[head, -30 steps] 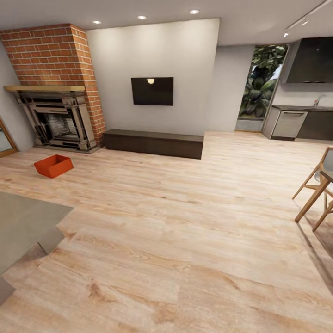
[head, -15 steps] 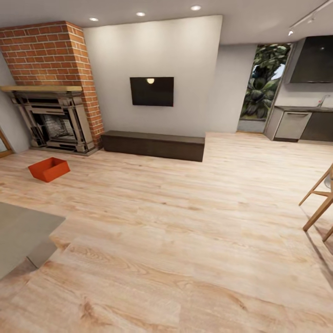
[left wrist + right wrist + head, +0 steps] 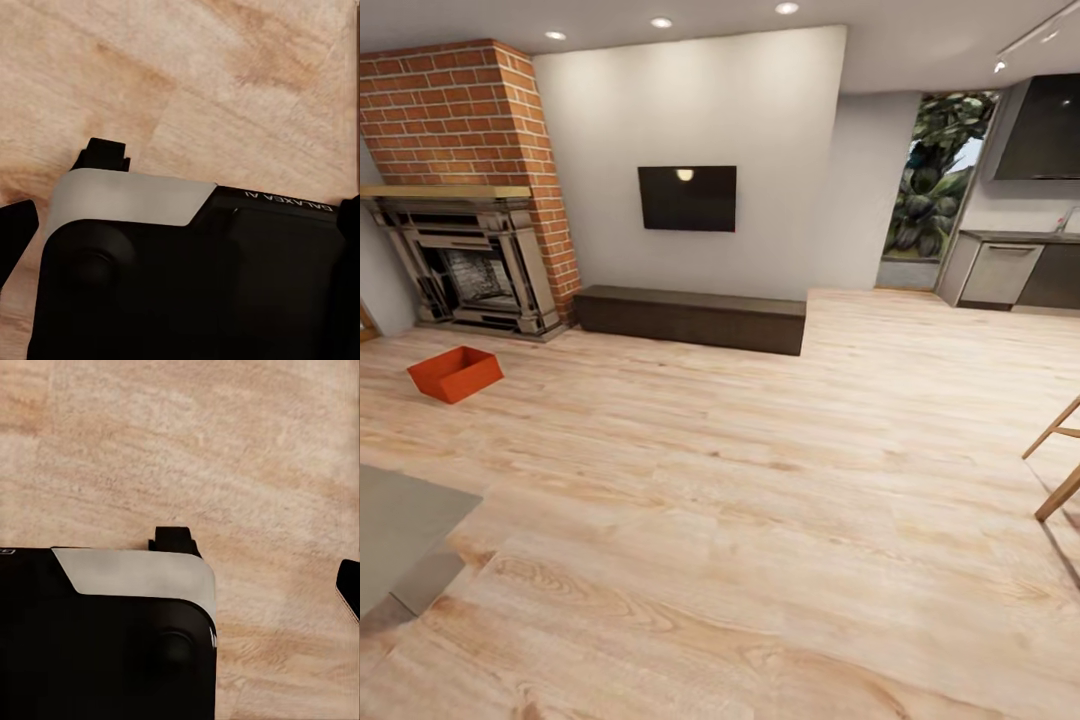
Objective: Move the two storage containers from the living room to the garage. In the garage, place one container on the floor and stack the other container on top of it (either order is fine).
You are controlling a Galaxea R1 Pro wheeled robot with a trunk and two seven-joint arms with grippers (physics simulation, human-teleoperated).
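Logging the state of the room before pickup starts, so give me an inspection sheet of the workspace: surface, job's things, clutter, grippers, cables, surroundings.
Surface: light wood-plank floor.
Job's things: one storage container on the planks in front of the fireplace, upright and open-topped.
Clutter: grey low table corner, wooden chair legs.
Grippers: wrist views look down over the robot's dark base; open or shut cannot be told.
Cables: nothing seen.
Surroundings: wall TV, low cabinet, kitchen units.

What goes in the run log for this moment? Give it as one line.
phase: in living room, no grasp | storage container: on wood floor by fireplace | second container: unseen | grippers: state unclear
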